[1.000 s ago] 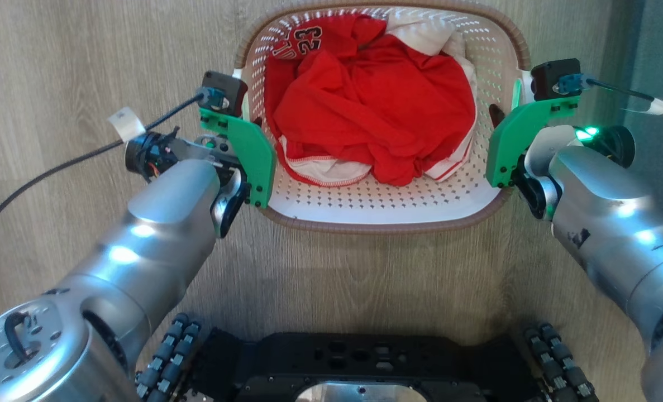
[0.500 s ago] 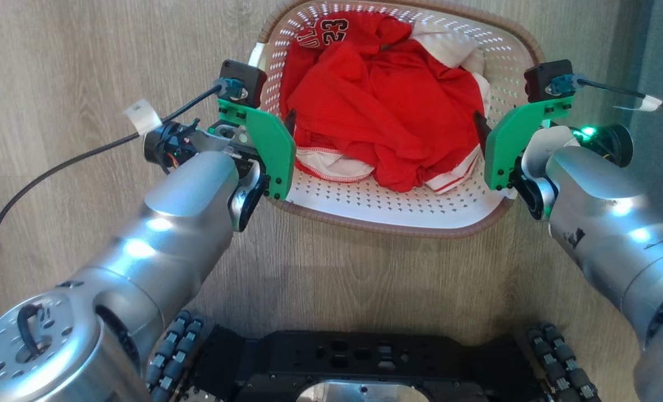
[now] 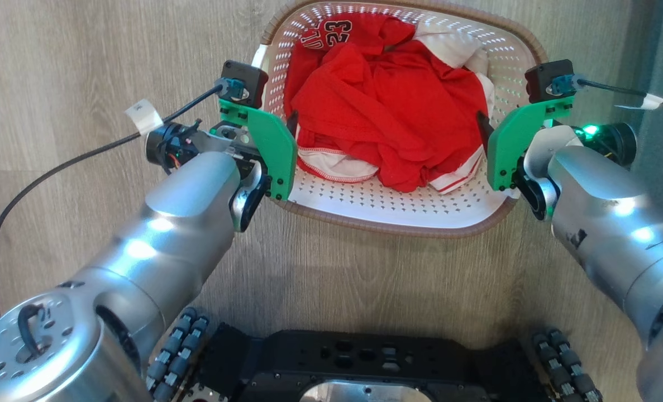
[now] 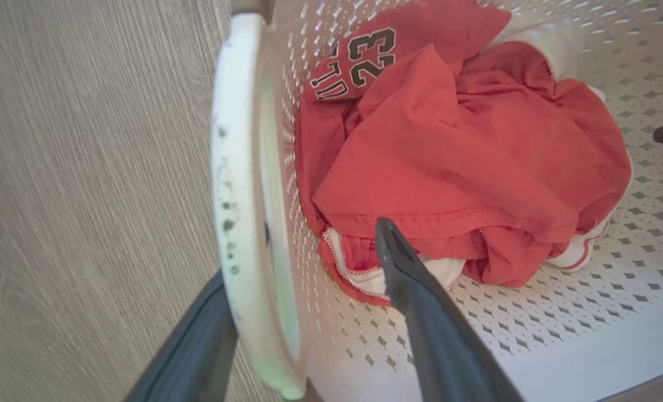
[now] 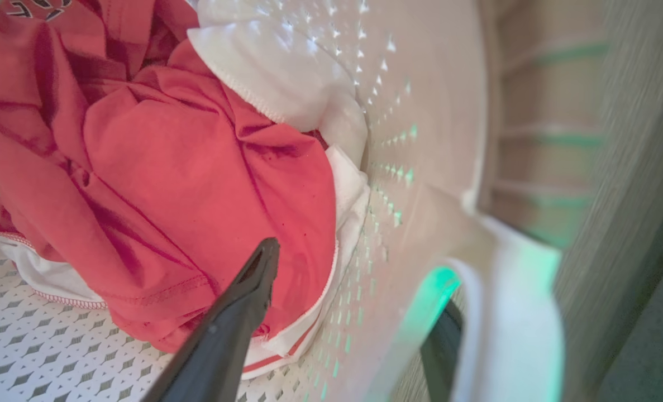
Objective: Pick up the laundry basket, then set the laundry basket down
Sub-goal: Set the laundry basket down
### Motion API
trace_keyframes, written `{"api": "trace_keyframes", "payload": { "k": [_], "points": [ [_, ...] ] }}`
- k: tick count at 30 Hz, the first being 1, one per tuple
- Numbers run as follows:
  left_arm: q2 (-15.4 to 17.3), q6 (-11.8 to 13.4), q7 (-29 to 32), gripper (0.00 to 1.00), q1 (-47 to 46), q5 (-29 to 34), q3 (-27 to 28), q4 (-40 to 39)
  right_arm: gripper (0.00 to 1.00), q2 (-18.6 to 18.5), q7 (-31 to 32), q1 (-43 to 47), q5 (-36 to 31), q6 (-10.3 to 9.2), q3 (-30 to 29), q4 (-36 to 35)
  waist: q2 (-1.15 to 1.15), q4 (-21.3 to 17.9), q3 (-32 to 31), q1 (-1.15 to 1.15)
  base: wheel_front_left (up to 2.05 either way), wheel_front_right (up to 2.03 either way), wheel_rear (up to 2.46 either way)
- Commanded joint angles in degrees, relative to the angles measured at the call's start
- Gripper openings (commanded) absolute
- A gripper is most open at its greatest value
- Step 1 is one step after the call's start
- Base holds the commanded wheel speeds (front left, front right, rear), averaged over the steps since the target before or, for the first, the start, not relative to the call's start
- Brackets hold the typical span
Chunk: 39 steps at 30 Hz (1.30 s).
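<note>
– White perforated plastic under a brown woven-look rim: the small rounded-rectangular laundry basket [image 3: 398, 207] sits on the pale wood-grain floor [image 3: 85, 67], just ahead of the robot's black base [image 3: 365, 357]. What's inside?
– A crumpled heap of red and white clothes [image 3: 387, 111]. From the head view, a red jersey [image 3: 331, 30] numbered 23 lies at the far end.
– And the wrist views?
– The left one shows the left gripper [image 4: 300, 251] spread wide. One dark finger is outside the speckled white left handle [image 4: 228, 167], the other inside, clear of the wall. The right one shows the right gripper [image 5: 359, 273] equally wide, astride the right handle [image 5: 510, 324], which is tinted by a green glow. Neither clamps anything.
</note>
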Motion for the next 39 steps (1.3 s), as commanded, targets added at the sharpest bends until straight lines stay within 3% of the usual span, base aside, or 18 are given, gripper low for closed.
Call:
{"api": "trace_keyframes", "payload": {
  "k": [1, 39],
  "points": [
    [0.91, 0.2, 0.15, 1.0, 0.85, -0.16, 0.25, -0.71, 1.0, 0.29, -0.68, 2.87, -0.48, 0.41, 0.46, -0.56, 0.0, 0.06, 0.01, 0.0, 0.0, 0.0, 0.0],
    [0.91, 0.84, 2.0, 1.0, 1.9, 0.49, 0.25, -1.57, 1.0, -2.02, -1.45, -1.58, -4.35, 0.41, 0.89, -1.04, 0.0, 1.42, -1.04, 0.0, 0.0, 0.0, 0.0]
  ]
}}
